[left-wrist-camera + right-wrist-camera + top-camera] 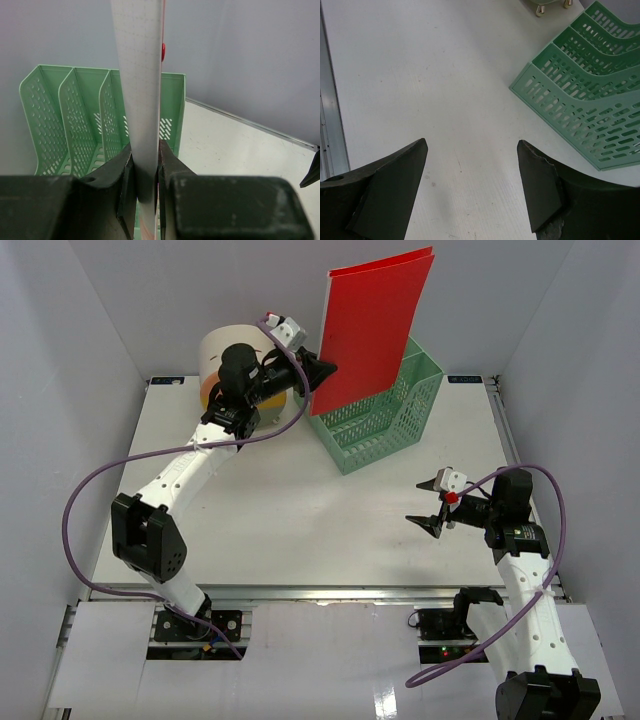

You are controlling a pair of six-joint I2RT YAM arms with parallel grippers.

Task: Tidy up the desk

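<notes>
The left gripper [144,167] is clamped on an upright folder [375,330], edge-on and pale to its wrist camera, its broad red face shown only from overhead, above the green file rack [385,420] just beyond the fingers. The right gripper [472,185] gapes empty over the desk [420,75], white, flat, faintly scuffed beneath it.

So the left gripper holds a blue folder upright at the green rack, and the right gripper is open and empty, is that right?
Not quite: the folder is red, not blue, as the top external view shows. Otherwise yes: the left gripper is shut on it at the green mesh file rack, and the right gripper is open and empty.
</notes>
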